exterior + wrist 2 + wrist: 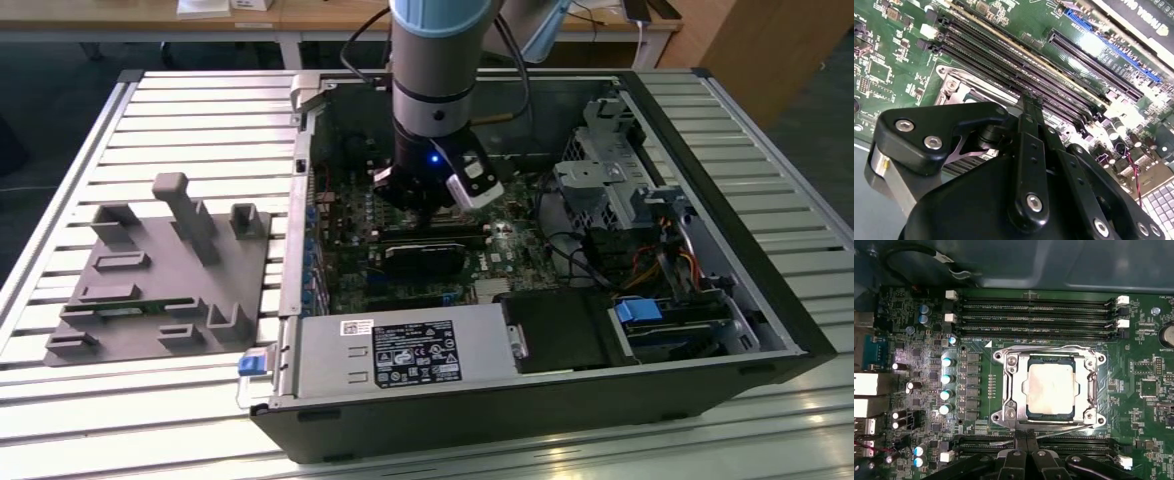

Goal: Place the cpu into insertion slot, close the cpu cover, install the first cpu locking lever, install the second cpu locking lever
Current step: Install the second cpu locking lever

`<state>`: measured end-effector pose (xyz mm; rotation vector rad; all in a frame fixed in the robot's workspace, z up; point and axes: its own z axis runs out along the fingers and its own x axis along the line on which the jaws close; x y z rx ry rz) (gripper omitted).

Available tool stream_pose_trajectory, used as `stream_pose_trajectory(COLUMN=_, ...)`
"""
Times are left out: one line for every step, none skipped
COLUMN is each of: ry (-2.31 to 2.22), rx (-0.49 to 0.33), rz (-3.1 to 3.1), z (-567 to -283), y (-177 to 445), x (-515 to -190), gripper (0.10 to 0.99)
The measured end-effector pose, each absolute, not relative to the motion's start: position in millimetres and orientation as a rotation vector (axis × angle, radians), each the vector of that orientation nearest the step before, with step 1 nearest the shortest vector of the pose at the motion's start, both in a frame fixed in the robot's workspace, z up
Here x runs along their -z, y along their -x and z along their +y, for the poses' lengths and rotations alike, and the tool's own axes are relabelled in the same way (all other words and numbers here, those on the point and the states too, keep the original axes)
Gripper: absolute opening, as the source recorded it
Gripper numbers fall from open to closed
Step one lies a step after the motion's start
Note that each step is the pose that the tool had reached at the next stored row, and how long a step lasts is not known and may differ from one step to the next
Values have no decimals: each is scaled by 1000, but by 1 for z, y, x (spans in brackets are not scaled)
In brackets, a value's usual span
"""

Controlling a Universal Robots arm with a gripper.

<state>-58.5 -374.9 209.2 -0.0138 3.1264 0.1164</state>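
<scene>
Cpu is seated in the insertion slot. Its dull metal top shows through the cut-out of the cpu cover, which lies shut over it in the first wrist view, so I count the first two steps as done.

One locking lever runs flat along the slot's edge away from my gripper and looks latched to me. The slanting lever on the near edge sits at an angle to the frame. I judge it not yet hooked down, though I cannot be sure.

The gripper hangs just beside that near edge of the slot, clenched, with no gap that I can see between the fingers. The thin wire is not nipped between them.

Starting at the exterior view's left, a grey moulded fixture lies on the slatted metal table, well apart from the slot. Next is the open computer case, where the arm stands straight over the slot on the green motherboard. The power supply lies nearer the camera than the slot. The drive cage and loose cables sit to the exterior view's right of the slot.

Behind the table I see wooden desks and a wooden panel.
</scene>
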Motion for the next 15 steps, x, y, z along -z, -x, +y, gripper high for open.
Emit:
stream_pose_trajectory(ry=14, rx=-119, rz=3126, z=-376, y=59, x=-209, gripper=106)
stream_pose_trajectory(ry=16, rx=-121, rz=3126, z=-377, y=60, x=-209, gripper=106)
stream_pose_trajectory(ry=19, rx=-123, rz=3126, z=-378, y=60, x=-209, gripper=106)
stream_pose_trajectory(ry=22, rx=-125, rz=3126, z=-379, y=60, x=-209, gripper=106)
stream_pose_trajectory(ry=24, rx=-128, rz=3126, z=-380, y=61, x=-209, gripper=106)
stream_pose_trajectory(ry=27, rx=-132, rz=3126, z=-381, y=62, x=-209, gripper=106)
stream_pose_trajectory(ry=30, rx=-136, rz=3126, z=-382, y=62, x=-209, gripper=106)
stream_pose_trajectory(ry=32, rx=-142, rz=3125, z=-382, y=63, x=-209, gripper=106)
stream_pose_trajectory(ry=35, rx=-150, rz=3125, z=-383, y=64, x=-209, gripper=106)
stream_pose_trajectory(ry=37, rx=-158, rz=3124, z=-383, y=65, x=-209, gripper=106)
stream_pose_trajectory(ry=40, rx=-166, rz=3123, z=-383, y=66, x=-209, gripper=106)
stream_pose_trajectory(ry=42, rx=-175, rz=3122, z=-384, y=67, x=-209, gripper=106)
stream_pose_trajectory(ry=43, rx=-182, rz=3122, z=-384, y=68, x=-208, gripper=106)
stream_pose_trajectory(ry=45, rx=-189, rz=3121, z=-384, y=68, x=-208, gripper=106)
stream_pose_trajectory(ry=47, rx=-193, rz=3120, z=-384, y=69, x=-208, gripper=106)
